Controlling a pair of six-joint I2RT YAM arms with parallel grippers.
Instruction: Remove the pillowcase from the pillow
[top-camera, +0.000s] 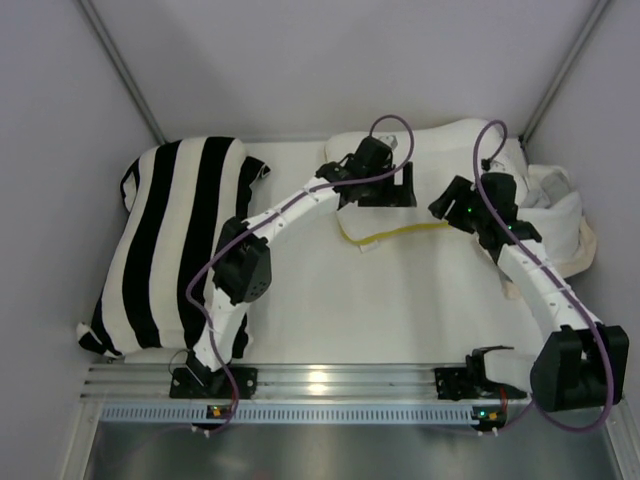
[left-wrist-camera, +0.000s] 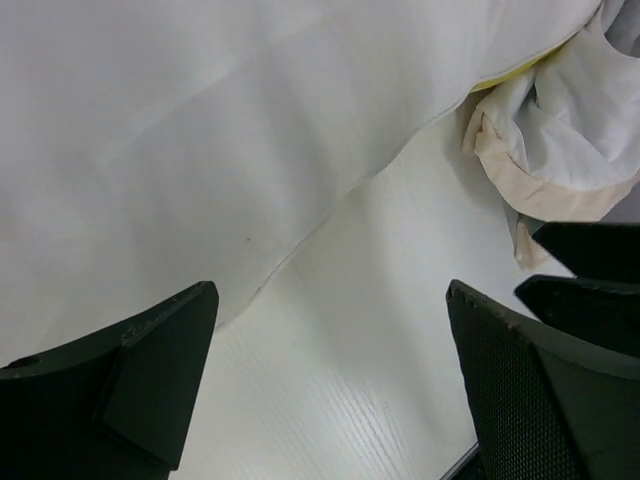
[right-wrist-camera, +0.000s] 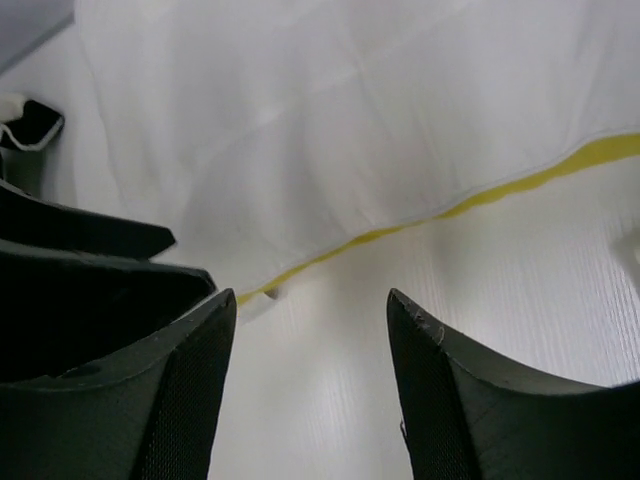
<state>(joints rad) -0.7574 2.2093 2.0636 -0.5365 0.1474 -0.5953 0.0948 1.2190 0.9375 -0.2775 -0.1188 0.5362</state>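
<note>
The white pillow (top-camera: 440, 145) lies at the back middle, its yellow band (top-camera: 400, 235) along the near edge. The pillowcase (top-camera: 560, 215) lies bunched at the pillow's right end, showing its cream-white face and frill. My left gripper (top-camera: 383, 192) is open and empty over the pillow's near edge. My right gripper (top-camera: 450, 208) is open and empty just right of it. In the left wrist view, the gripper (left-wrist-camera: 330, 295) hangs over bare table beside the pillow (left-wrist-camera: 200, 130), with the pillowcase frill (left-wrist-camera: 555, 195) beyond. In the right wrist view, the gripper (right-wrist-camera: 310, 300) faces the yellow band (right-wrist-camera: 500, 192).
A black-and-white striped cushion (top-camera: 175, 245) fills the left side of the table. Grey walls close in on the left, back and right. The rail (top-camera: 330, 385) with the arm bases runs along the near edge. The other gripper's fingers (left-wrist-camera: 590, 270) sit close by.
</note>
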